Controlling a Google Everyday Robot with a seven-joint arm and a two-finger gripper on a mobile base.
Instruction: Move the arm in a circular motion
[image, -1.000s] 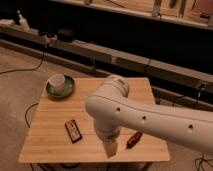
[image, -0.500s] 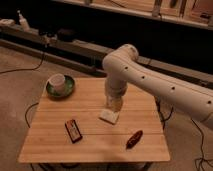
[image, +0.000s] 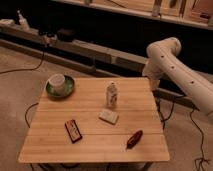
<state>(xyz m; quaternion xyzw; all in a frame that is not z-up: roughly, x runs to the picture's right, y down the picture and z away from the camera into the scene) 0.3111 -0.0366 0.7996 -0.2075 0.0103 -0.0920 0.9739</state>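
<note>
1. The gripper (image: 151, 82) now hangs at the end of the short downward segment, just off the far right corner of the bench (image: 95, 147). Half a second ago it was over the bench's middle. Whether it is wide or narrow I cannot tell; it appears to hold nothing.
2. The arm (image: 172, 62) has swung from front-centre, through the middle, out to the right edge, with its elbow raised high. This sweep looks like part of the circle, probably well under way but not closed.
3. With the arm gone, the small bottle (image: 112, 94) and the pale block (image: 108, 116) stand uncovered. Neither seems displaced.
4. The dark bar (image: 73, 131), the reddish-brown piece (image: 134, 139) and the green dish (image: 69, 89) lie where they were.
</note>
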